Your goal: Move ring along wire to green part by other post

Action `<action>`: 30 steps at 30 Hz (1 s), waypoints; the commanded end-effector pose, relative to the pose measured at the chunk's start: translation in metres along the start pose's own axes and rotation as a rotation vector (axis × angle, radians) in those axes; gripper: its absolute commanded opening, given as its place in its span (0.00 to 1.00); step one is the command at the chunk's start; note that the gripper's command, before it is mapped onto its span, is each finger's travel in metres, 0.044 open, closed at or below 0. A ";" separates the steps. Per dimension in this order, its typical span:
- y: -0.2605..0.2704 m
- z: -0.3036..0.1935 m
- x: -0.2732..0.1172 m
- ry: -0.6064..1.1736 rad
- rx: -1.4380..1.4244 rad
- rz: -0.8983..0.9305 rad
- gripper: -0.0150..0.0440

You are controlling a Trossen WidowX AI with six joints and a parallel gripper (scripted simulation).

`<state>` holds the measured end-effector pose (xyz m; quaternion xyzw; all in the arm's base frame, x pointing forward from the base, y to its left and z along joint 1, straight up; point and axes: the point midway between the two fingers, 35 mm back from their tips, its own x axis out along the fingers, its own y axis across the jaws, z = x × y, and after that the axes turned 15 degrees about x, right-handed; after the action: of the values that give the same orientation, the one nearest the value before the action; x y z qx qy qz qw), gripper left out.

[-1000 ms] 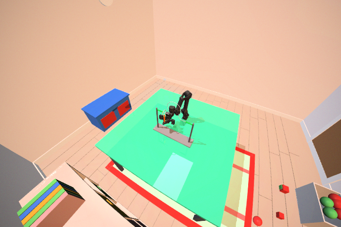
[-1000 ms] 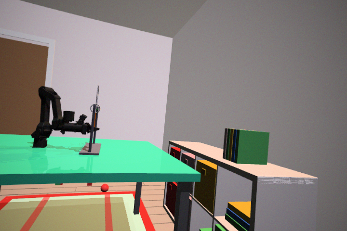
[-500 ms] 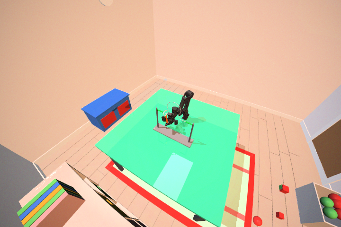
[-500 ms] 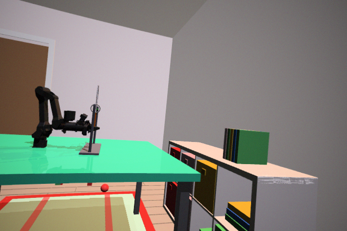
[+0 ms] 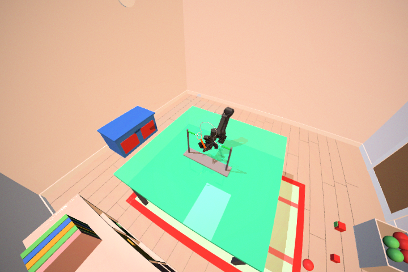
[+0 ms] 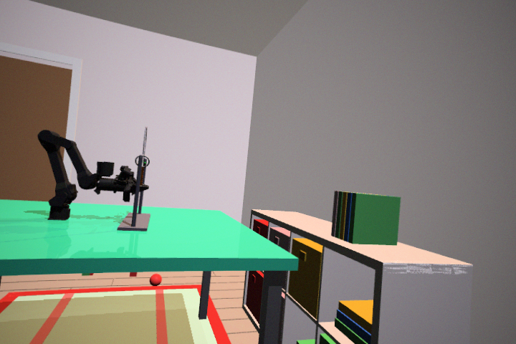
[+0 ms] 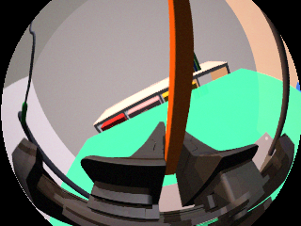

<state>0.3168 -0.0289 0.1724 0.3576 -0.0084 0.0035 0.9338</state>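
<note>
The ring (image 5: pixel 200 139) (image 6: pixel 148 161) appears around the wire, just past the inner end of the left green part (image 5: pixel 191 132) in the top view, where the grey wire (image 5: pixel 205 122) begins. Contact with the wire cannot be told. The orange handle (image 5: pixel 202 143) (image 7: pixel 180 71) hangs below the ring, slightly tilted in the top view. My gripper (image 5: pixel 204 149) (image 6: pixel 145 186) (image 7: pixel 165 124) is shut on the handle's lower part, below the wire. The left post (image 5: pixel 188 141) and right post (image 5: pixel 229 159) stand at the wire's ends. The other green part (image 5: pixel 226 147) adjoins the right post.
The posts stand on a flat grey-pink base (image 5: pixel 207 162) on the green table (image 5: pixel 166 173). The grey wire arches high between the posts, and my wrist and forearm are behind it. In the wrist view a post (image 7: pixel 284 89) curves up the right side and the other (image 7: pixel 35 146) shows left.
</note>
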 end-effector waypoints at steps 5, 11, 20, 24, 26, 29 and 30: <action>0.021 -0.002 -0.006 0.035 0.116 -0.004 0.00; 0.037 -0.003 -0.013 0.098 0.211 -0.008 0.00; 0.070 0.001 -0.031 0.231 0.404 -0.005 0.00; 0.085 0.006 -0.039 0.294 0.493 0.005 0.00; 0.092 0.009 -0.043 0.326 0.538 0.012 0.00; 0.103 0.015 -0.049 0.377 0.608 0.027 0.00; 0.106 0.017 -0.051 0.394 0.632 0.033 0.00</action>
<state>0.2710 0.0357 0.2440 0.5981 0.1529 0.0763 0.7830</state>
